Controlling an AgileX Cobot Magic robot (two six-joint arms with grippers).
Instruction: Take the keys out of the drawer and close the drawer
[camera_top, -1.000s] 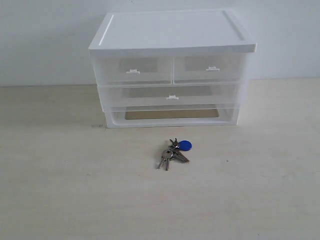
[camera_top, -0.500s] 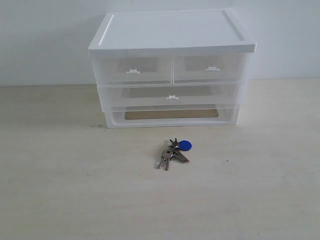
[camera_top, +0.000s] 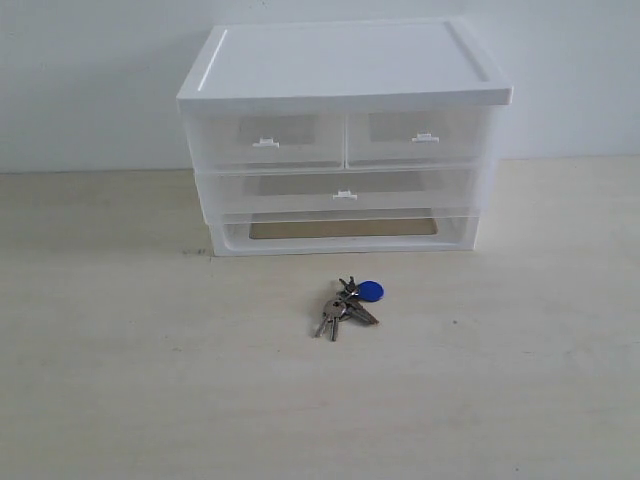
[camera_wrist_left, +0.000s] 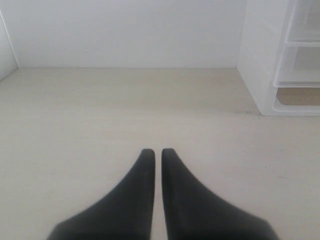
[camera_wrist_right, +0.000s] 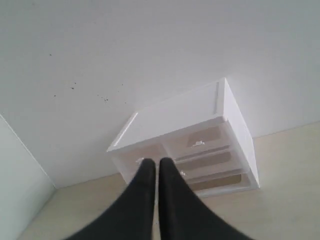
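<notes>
The keys (camera_top: 347, 303), silver with a blue oval fob, lie on the table in front of the cabinet (camera_top: 344, 62). The left half-width drawer (camera_top: 268, 141) sits flush in the cabinet, shut, its white tab handle facing forward. No arm shows in the exterior view. My left gripper (camera_wrist_left: 157, 151) is shut and empty over bare table, with the cabinet's corner (camera_wrist_left: 280, 60) off to one side. My right gripper (camera_wrist_right: 153, 162) is shut and empty, held well back from the cabinet (camera_wrist_right: 185, 112), its black fingers covering part of the left drawer's front.
The right half-width drawer (camera_top: 421, 137) and the full-width drawer (camera_top: 343, 191) are shut. An open slot (camera_top: 342, 229) runs along the cabinet's base. A white wall stands close behind the cabinet. Light wooden tabletop (camera_top: 130, 350) spreads on all sides.
</notes>
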